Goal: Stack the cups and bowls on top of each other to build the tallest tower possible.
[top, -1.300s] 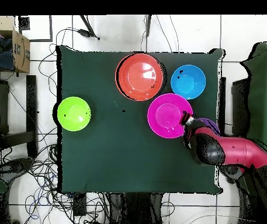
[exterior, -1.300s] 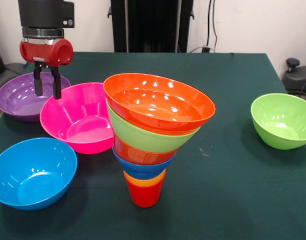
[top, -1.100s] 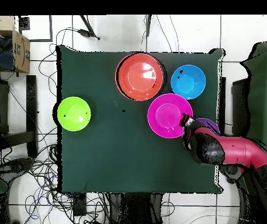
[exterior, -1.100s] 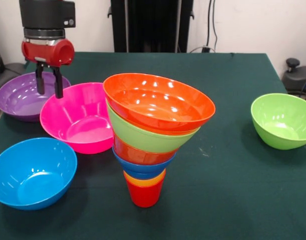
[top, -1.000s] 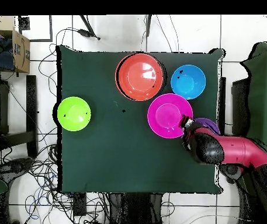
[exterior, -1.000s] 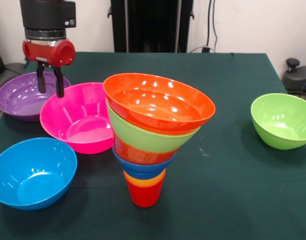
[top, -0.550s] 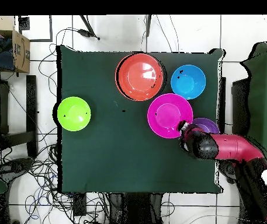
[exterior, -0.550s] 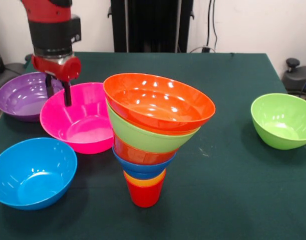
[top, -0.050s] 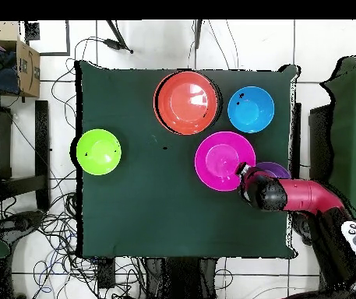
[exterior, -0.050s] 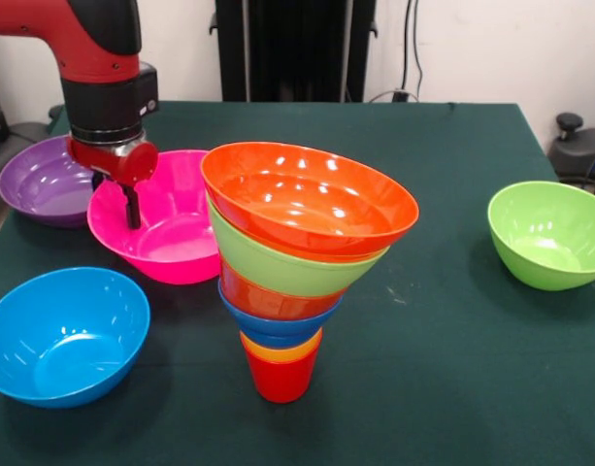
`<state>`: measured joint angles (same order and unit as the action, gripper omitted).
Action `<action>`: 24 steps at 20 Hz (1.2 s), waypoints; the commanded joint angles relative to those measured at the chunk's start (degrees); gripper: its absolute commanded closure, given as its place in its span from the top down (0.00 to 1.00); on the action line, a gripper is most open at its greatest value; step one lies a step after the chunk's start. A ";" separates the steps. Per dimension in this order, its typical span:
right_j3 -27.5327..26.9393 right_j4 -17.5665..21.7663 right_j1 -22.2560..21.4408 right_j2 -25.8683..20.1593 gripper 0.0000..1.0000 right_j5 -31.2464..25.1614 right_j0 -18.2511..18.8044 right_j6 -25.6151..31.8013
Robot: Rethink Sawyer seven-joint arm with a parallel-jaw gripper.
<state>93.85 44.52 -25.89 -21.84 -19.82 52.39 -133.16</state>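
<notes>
In the front view, the gripper is reaching down at the upper left of the frame onto the rim of the pink bowl, its jaws seeming to straddle that rim narrowly (whether they are actually pinching it, I cannot tell). The tower is standing at centre, red cup lowest, widening upward to the big orange-red bowl. The purple bowl is sitting just beside the pink one at far left, the blue bowl at lower left, and a green bowl well apart at right.

The pink bowl is probably light, stiff and slippery; its thin rim looks like the only hold, and it may tilt when lifted.

In the overhead view, the gripper is sitting at the pink bowl's lower-right rim, the tower lying up-left. Bare cloth is lying open between the pink and green bowls; the tower's narrow foot looks easy to topple.
</notes>
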 commanded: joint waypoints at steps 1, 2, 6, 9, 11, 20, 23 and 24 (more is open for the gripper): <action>-4.10 4.28 5.22 2.56 1.00 0.40 -2.20 3.90; -3.97 4.48 5.13 2.75 1.00 0.70 -2.31 3.78; -3.98 4.16 5.02 2.20 1.00 0.07 -1.91 4.58; -3.77 3.98 4.76 1.94 1.00 0.01 -1.65 4.78; -3.46 3.85 4.64 1.74 1.00 0.00 -1.39 4.93; -2.34 1.96 2.86 0.42 0.00 -3.56 -0.95 6.88; -1.99 1.38 1.83 0.10 0.00 -4.80 -1.21 7.41; -1.87 1.19 1.53 0.00 0.00 -5.14 -1.23 7.55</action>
<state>93.87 44.32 -26.72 -21.72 -19.84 52.32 -133.16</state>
